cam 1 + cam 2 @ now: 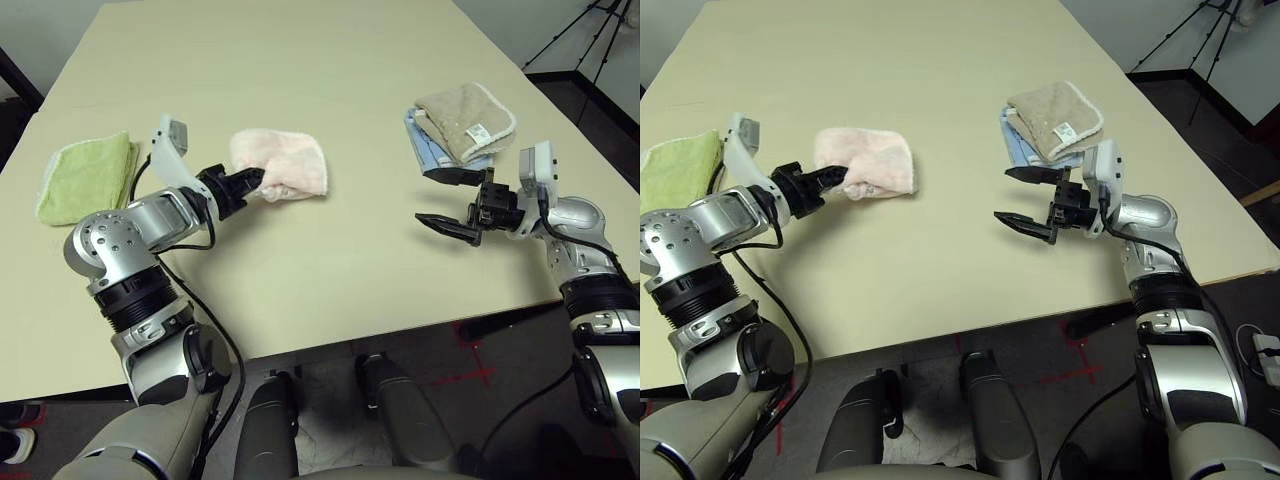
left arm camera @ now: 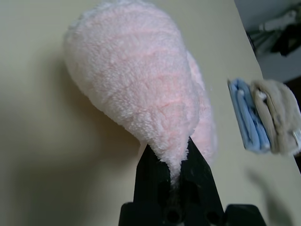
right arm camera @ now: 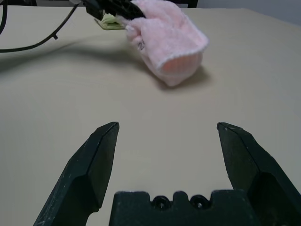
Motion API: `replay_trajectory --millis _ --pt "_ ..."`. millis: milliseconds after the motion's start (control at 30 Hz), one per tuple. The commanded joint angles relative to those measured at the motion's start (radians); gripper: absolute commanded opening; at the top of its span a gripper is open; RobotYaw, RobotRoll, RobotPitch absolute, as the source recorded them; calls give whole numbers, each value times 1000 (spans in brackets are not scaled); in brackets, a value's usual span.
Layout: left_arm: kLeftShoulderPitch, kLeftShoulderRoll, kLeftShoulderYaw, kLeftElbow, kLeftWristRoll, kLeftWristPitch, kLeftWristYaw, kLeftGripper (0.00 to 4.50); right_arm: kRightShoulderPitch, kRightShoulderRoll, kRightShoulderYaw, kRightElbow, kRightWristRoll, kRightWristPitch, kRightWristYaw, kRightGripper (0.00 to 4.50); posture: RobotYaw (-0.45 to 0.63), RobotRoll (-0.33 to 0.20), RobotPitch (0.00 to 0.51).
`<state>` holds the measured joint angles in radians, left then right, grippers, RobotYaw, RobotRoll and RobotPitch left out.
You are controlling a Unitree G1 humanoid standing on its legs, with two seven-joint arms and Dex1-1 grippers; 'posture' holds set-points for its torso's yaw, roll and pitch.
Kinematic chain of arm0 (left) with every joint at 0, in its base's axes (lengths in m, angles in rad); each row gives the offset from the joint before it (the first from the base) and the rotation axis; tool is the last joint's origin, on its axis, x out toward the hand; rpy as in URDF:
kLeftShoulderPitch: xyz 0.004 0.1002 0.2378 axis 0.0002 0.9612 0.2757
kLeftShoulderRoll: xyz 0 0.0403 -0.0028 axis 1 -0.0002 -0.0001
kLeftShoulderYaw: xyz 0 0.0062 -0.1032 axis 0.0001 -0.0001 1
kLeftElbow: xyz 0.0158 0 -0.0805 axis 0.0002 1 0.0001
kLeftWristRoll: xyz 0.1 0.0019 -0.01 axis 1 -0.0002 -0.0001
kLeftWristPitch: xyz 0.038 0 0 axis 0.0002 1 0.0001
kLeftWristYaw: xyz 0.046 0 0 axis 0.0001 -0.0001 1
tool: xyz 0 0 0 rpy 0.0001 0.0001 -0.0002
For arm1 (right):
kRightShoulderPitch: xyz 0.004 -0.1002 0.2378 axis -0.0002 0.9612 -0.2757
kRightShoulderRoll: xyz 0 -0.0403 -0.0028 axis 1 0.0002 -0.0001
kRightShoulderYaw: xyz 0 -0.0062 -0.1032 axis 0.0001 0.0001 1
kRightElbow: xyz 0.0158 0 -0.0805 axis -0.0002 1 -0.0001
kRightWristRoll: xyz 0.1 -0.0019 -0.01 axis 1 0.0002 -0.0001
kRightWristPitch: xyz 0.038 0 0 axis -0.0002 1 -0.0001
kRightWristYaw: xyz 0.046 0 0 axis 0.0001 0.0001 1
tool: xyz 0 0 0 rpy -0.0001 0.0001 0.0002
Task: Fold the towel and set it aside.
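The pale pink towel [image 1: 283, 164] is held up bunched and folded over above the table's middle left. My left gripper [image 1: 258, 180] is shut on its near left corner; in the left wrist view the cloth [image 2: 136, 89] bulges up out of the pinched black fingers [image 2: 153, 176]. The right wrist view shows the towel [image 3: 169, 42] lifted, with white edging along its open fold. My right gripper [image 1: 447, 200] hovers over the table to the right, well apart from the towel, its fingers [image 3: 94, 160] spread wide with nothing between them.
A green folded towel [image 1: 85, 175] lies at the table's left edge. A beige towel [image 1: 465, 120] rests on a blue one [image 1: 428, 148] at the right, just beyond my right gripper. A tripod [image 1: 590, 35] stands off the table's far right.
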<state>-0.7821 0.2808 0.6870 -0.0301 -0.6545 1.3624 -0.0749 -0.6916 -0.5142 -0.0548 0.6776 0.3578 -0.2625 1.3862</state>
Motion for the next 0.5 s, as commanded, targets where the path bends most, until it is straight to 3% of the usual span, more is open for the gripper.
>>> replay_trajectory --millis 33,500 --pt "26 29 -27 -11 33 -64 13 12 -8 3 1 21 -11 -17 13 4500 -69 0 194" --pt "15 131 60 106 123 -445 154 12 -30 13 2 61 -26 -32 30 4500 -48 0 186"
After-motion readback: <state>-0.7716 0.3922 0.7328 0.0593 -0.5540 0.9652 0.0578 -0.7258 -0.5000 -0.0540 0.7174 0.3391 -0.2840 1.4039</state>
